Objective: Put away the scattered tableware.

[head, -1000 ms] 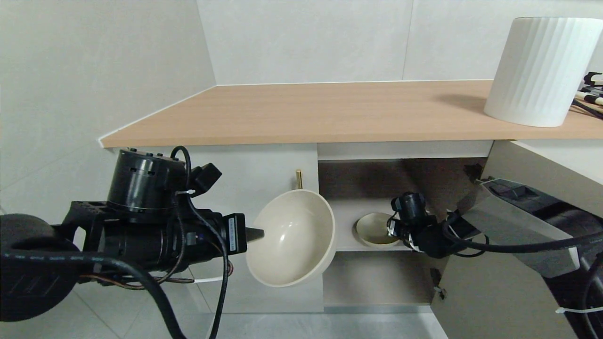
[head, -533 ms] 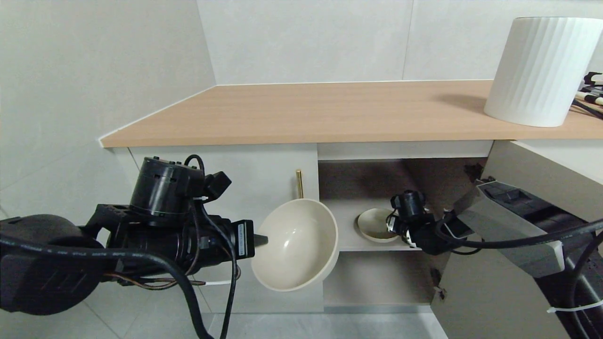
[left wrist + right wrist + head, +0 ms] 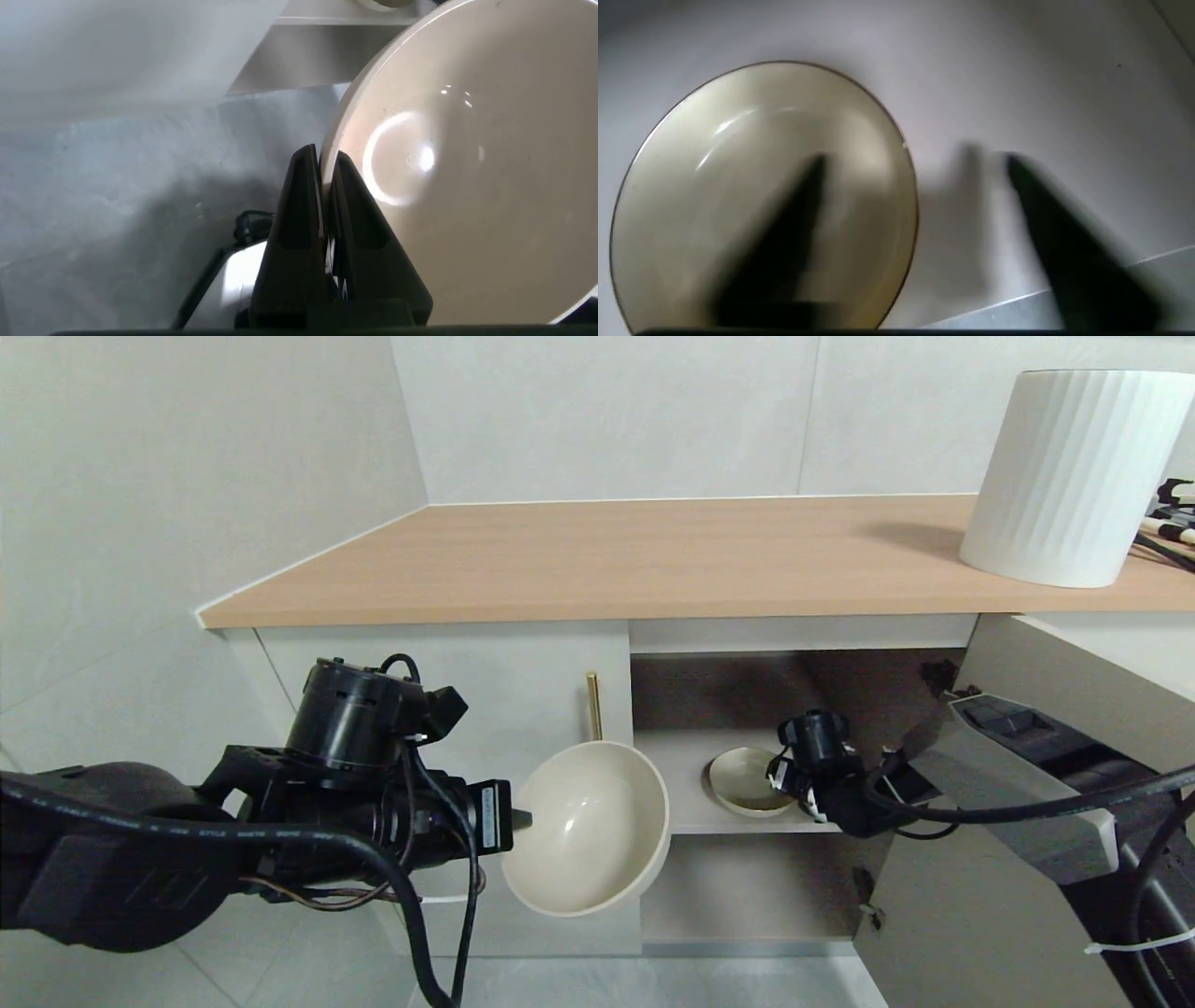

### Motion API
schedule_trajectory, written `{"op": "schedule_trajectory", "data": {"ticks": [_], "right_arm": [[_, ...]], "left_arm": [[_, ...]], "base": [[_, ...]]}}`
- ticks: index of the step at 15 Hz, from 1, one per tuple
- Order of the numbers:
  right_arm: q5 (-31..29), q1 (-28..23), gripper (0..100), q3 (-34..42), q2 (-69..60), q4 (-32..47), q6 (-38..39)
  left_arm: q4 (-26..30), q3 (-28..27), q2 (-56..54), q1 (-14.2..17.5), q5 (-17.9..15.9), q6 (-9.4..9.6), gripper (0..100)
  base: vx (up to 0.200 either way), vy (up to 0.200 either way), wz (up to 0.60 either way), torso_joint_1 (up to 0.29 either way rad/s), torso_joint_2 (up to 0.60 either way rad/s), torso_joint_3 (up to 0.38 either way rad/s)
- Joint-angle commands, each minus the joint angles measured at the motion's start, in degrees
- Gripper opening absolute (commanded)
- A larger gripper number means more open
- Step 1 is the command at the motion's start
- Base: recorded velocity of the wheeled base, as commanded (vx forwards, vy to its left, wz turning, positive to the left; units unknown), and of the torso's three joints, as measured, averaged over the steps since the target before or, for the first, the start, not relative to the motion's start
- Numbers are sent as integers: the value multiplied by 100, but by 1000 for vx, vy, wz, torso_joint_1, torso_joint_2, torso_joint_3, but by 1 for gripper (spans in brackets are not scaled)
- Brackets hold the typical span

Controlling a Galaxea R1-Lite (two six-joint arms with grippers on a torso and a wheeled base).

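Observation:
My left gripper (image 3: 523, 819) is shut on the rim of a large cream bowl (image 3: 588, 831), which hangs tilted in front of the closed left cabinet door, beside the open compartment. In the left wrist view the gripper (image 3: 320, 163) pinches the bowl (image 3: 467, 168) at its edge. A small cream dish (image 3: 742, 784) lies on the cabinet's middle shelf (image 3: 691, 803). My right gripper (image 3: 915, 163) is open inside the cabinet, one finger over the dish (image 3: 766, 196) and the other beside it, holding nothing.
A tall white ribbed container (image 3: 1074, 476) stands on the wooden counter (image 3: 653, 560) at the right. The left door carries a gold handle (image 3: 593, 705). The right door (image 3: 1092, 681) is swung open. The space under the shelf (image 3: 747, 887) is free.
My left arm has carried the large bowl rightwards and a little down, closer to the open compartment. The right arm has shifted only slightly by the small dish.

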Motion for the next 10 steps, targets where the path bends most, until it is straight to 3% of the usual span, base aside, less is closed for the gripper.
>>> {"op": "schedule_trajectory", "data": {"ticks": [1, 4, 6, 8, 10], "right_arm": [[4, 9, 100, 267, -379, 3, 58], [223, 203, 100, 1181, -1416, 3, 66], [751, 563, 100, 1937, -2374, 47, 5], [1366, 1117, 100, 2464, -3367, 750, -171], [1542, 1679, 100, 2561, -4114, 1585, -171]], "left_arm": [[3, -5, 202, -102, 45, -1, 0], [12, -14, 518, -313, 291, 8, 0], [12, -49, 808, -489, 520, 8, 0], [12, -49, 1046, -603, 748, 8, 0], [20, -40, 1177, -647, 862, 105, 0]], "base": [[0, 0, 0, 0, 0, 0], [0, 0, 0, 0, 0, 0], [0, 0, 0, 0, 0, 0], [0, 0, 0, 0, 0, 0], [0, 0, 0, 0, 0, 0]]}}
